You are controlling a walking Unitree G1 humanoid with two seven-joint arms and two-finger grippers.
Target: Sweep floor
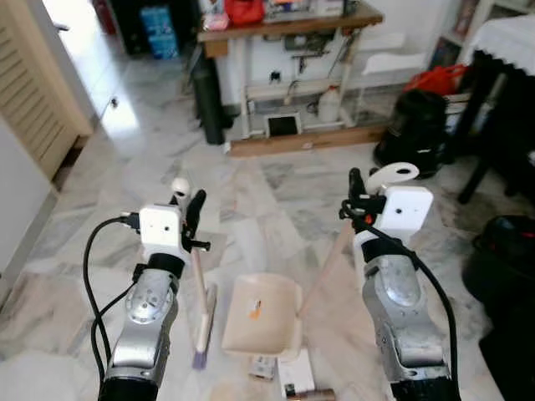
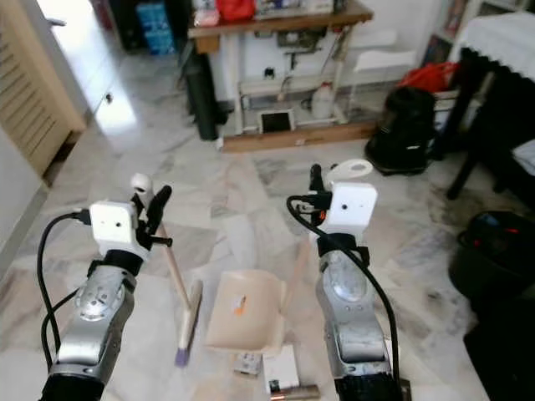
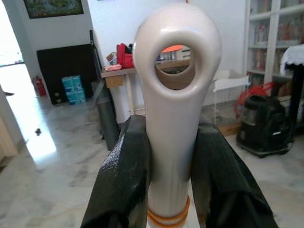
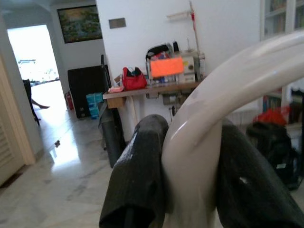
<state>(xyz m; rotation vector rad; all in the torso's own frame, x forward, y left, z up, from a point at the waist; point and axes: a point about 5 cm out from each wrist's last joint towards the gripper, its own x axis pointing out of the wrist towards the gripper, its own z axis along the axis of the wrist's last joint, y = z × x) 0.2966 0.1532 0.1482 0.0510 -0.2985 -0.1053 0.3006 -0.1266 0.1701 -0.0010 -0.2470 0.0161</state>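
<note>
Marble floor [image 1: 276, 209] all around, white with grey veins, and pretty cluttered toward the back: a wooden tabletop [image 1: 288, 25] on a white frame against the far wall, a black vacuum cleaner [image 1: 414, 134] off to the far right, and a louvered wooden door [image 1: 33, 100] on the left.

Left tool [image 1: 191, 219] is clamped on the cream handle of the broom [image 1: 201, 305]. From the left wrist view you can see both black fingers [image 3: 126, 180] squeezing the handle just below its hanging loop. The broom slants down to the floor, brush head landing just left of the dustpan [image 1: 261, 316].

Right tool [image 1: 358, 200] is closed around the dustpan's long handle, right under its looped top end, with the fingers [image 4: 140, 175] pressing it from both sides. The cream pan itself sits on the floor between the two arms, near the robot, with an orange sticker on it.

Some small boxes and bits of litter [image 1: 284, 372] lie on the floor at the near edge of the pan.
</note>
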